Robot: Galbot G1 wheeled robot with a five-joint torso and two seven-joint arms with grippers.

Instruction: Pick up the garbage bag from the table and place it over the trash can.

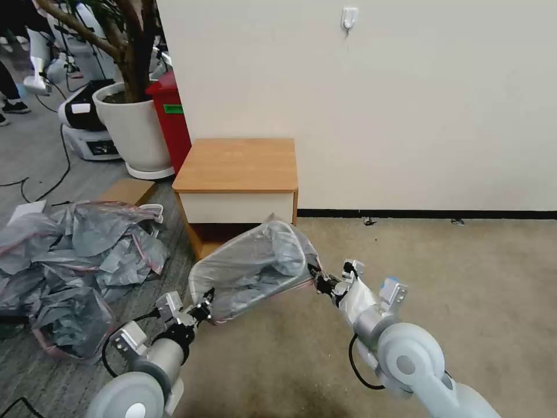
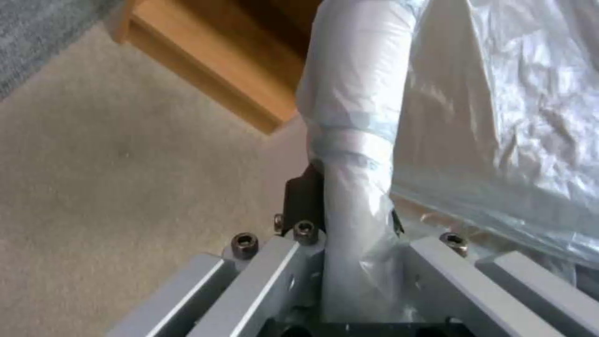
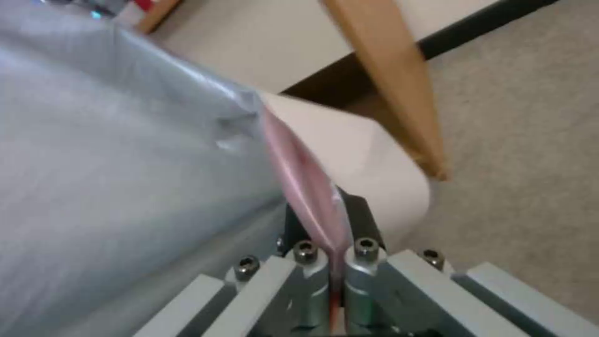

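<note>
The garbage bag [image 1: 255, 270], grey and translucent with a pink-red edge band, is stretched over the mouth of the trash can [image 3: 381, 159], which stands on the floor in front of the table [image 1: 235, 165]. At the can's near left corner my left gripper [image 1: 204, 305] is shut on the bag's edge, and the plastic runs between its fingers [image 2: 303, 196]. My right gripper [image 1: 320, 280] is at the can's right corner, shut on the pink band [image 3: 306, 187]. Most of the can is hidden under the bag.
A heap of similar grey bags [image 1: 75, 255] lies on the floor to the left. Behind it stand a white plant pot [image 1: 136, 130] and a red bin [image 1: 174, 116]. A wall rises behind the table. Open carpet [image 1: 464, 278] lies to the right.
</note>
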